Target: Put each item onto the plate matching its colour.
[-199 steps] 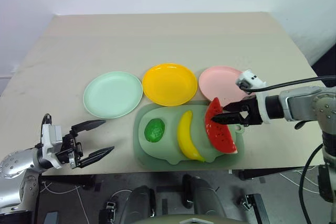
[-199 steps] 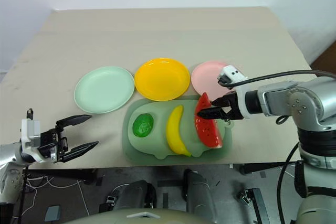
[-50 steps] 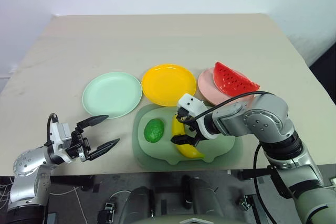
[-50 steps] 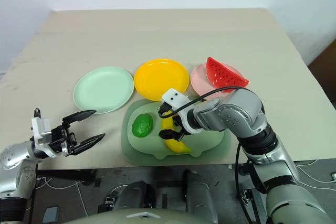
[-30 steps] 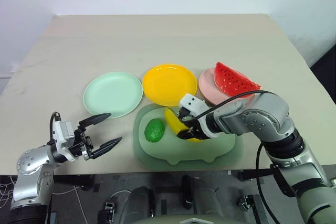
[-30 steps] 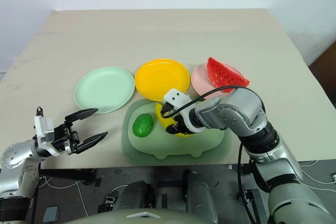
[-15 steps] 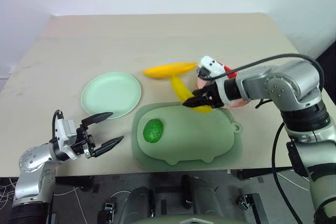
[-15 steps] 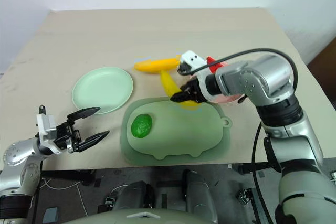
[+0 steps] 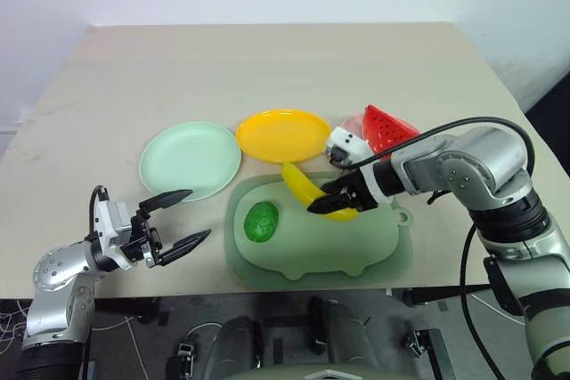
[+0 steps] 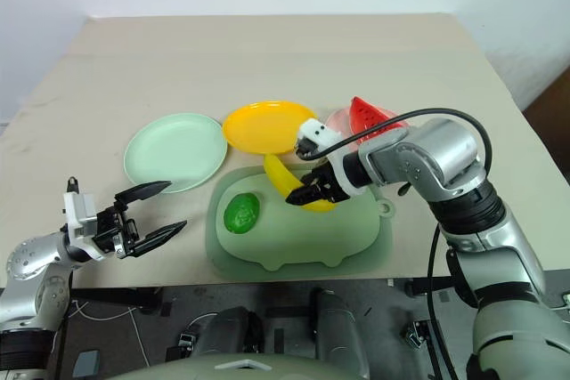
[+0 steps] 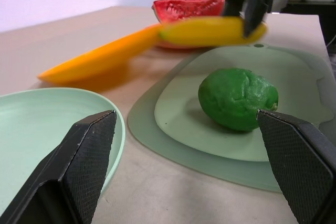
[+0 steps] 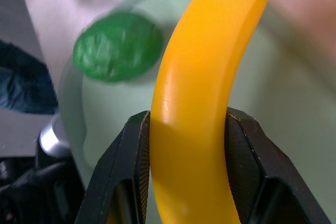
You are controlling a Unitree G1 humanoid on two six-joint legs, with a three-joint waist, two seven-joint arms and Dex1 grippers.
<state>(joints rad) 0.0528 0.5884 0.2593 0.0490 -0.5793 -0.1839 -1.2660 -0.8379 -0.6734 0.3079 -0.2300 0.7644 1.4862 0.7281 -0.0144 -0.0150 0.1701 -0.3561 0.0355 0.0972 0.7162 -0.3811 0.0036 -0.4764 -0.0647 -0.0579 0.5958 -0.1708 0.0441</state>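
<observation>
- The right gripper (image 9: 331,203) was clamped on the yellow banana (image 9: 307,190), holding it above the sage-green mat (image 9: 356,246), just beside the yellow plate (image 9: 282,135).
- The left gripper (image 9: 181,216) stood wide open and empty near the mint green plate (image 9: 190,160).
- The green fruit (image 9: 262,221) lay on the mat; the watermelon slice (image 9: 386,126) rested on the pink plate (image 9: 353,125).

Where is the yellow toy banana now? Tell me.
In the head views, the yellow toy banana is clamped in the right gripper, above the sage-green mat's far edge, just short of the yellow plate.
</observation>
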